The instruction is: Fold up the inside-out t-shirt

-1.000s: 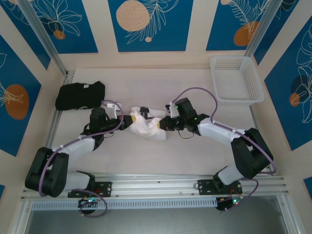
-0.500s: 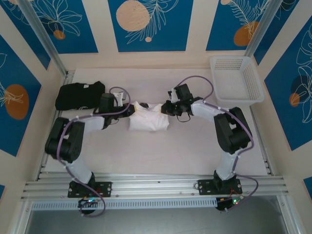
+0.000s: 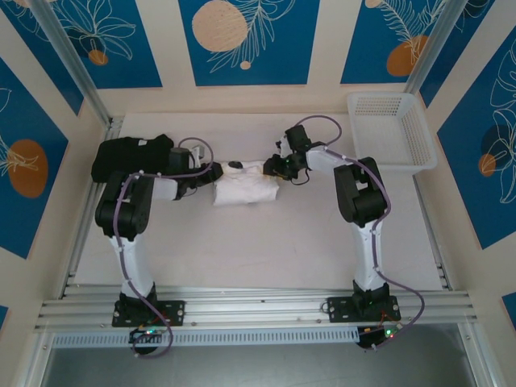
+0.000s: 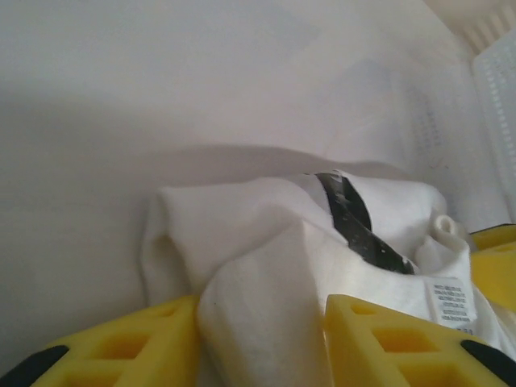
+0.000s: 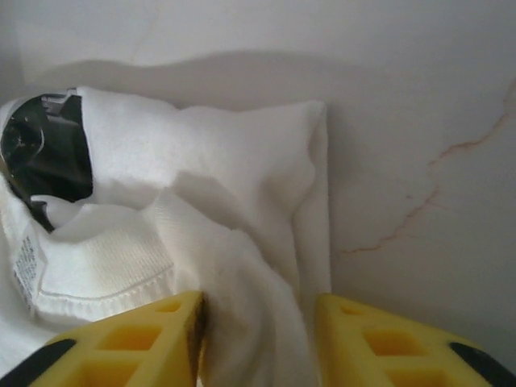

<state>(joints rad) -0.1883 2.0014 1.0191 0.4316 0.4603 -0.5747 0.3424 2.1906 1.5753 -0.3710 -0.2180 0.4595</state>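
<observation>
The left gripper (image 4: 262,316) is released: its yellow fingers stand apart, with a loose fold of the inside-out t-shirt (image 3: 246,187) between them, at the shirt's 9 o'clock edge. The right gripper (image 5: 258,313) is parted the same way at its 2 o'clock edge. The shirt lies folded into a rectangle on the white table (image 3: 282,246), slightly toward 12 o'clock from the middle. A black folded garment (image 3: 129,157) lies at its 9 o'clock and a white basket (image 3: 395,165) at 2 o'clock.

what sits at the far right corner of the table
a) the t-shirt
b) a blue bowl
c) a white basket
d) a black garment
c, the basket sits at the far right corner of the table, while the black garment lies far left and the t-shirt is in the middle.
</observation>
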